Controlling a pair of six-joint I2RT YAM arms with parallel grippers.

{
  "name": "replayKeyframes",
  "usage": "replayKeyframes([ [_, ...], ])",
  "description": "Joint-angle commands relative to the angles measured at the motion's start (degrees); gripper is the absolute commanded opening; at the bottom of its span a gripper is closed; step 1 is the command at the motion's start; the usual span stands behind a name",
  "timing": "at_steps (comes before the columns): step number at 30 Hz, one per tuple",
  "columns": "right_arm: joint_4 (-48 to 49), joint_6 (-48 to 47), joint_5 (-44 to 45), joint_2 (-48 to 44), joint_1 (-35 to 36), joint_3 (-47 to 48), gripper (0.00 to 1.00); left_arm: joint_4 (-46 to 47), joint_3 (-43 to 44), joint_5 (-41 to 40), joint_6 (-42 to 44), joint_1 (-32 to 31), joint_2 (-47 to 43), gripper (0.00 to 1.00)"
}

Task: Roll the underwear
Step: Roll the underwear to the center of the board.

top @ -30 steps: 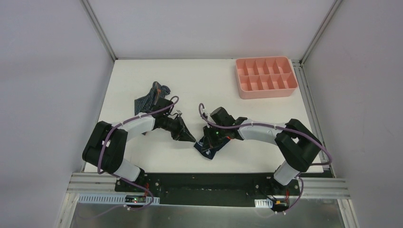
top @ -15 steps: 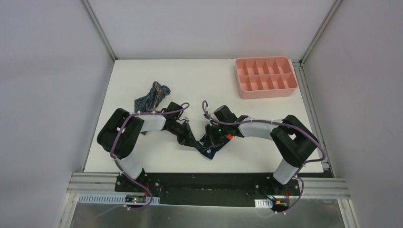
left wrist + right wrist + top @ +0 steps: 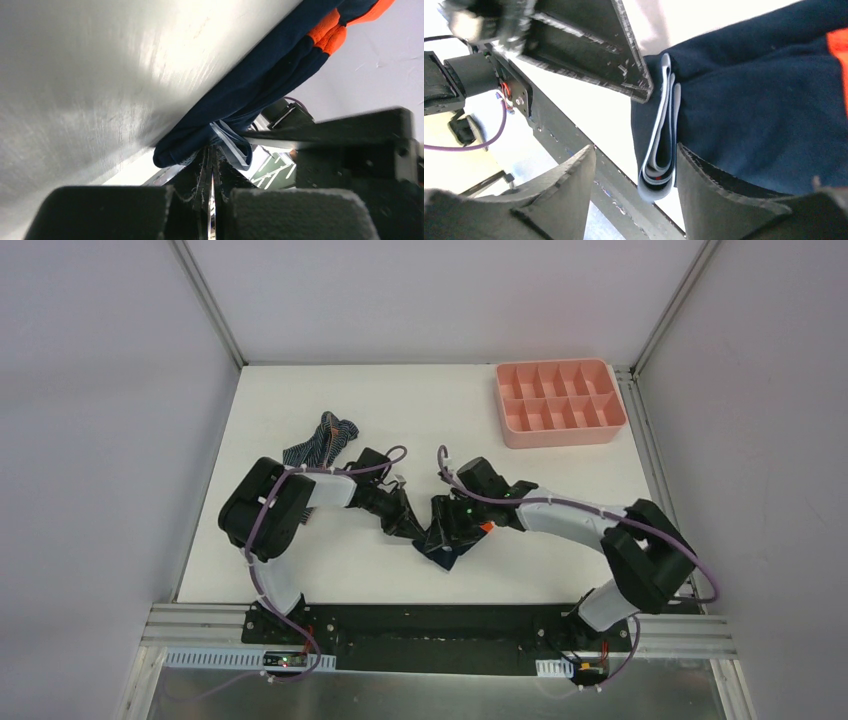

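The navy underwear lies bunched near the front of the bench, between my two claws. To roll it well I should hold one end taut and turn the folded edge over tightly and evenly. My left claw is pinched tight on a corner of it, while my right claw stands wide, the folded edge in its gap, just beside one finger.

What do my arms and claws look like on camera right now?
The left arm and right arm both have white links between bulky black joint housings. Each carries a purple cable fixed along it with white ties. The left claw and right claw are matte black, with flat, wedge-shaped fingers whose edges look scuffed.
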Motion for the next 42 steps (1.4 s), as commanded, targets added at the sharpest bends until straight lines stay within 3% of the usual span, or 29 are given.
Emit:
replayKeyframes([
  [1,-7.78,-1.21,12.18,-10.3,1.81,2.92,0.62,-2.66,-1.8,0.26,-0.21,-0.38,4.49,0.0],
  [3,-9.87,-1.89,19.09,-13.76,3.87,2.97,0.62,-2.65,-1.6,0.57,0.11,-0.43,4.95,0.0],
  [6,-11.44,-3.35,26.85,-17.19,8.52,3.25,0.38,-2.66,-1.0,1.08,0.42,-0.39,5.65,0.0],
  [8,-13.05,-5.53,33.21,-16.36,12.5,4.82,0.33,-2.7,-0.57,1.3,0.48,-0.46,6.04,0.0],
  [14,-14.83,-11.27,39.68,-8.76,18.81,9.05,0.39,-2.67,0.34,2.06,0.7,-0.47,6.75,0.0],
  [20,-14.74,-14.64,43.78,-2.51,20.61,10.2,0.45,-2.75,0.48,2.17,0.7,-0.47,6.67,0.0],
  [29,-12.51,-15.34,47.35,1.61,22.72,6.91,0.49,-2.73,0.57,1.7,-0.15,-0.47,5.8,0.0],
  [36,-8.43,-15.01,48.95,4.18,23.76,3.37,0.45,-2.7,0.86,1.72,-1.32,-0.47,5.32,0.0],
  [39,-6.43,-14.5,49.98,4.76,24.07,1.33,0.36,-2.74,1.19,1.59,-1.94,-0.47,4.77,0.0],
  [42,-5.32,-14.21,51.04,4.46,24.03,-0.56,0.15,-2.73,1.43,1.6,-2.65,-0.4,3.92,0.0],
])
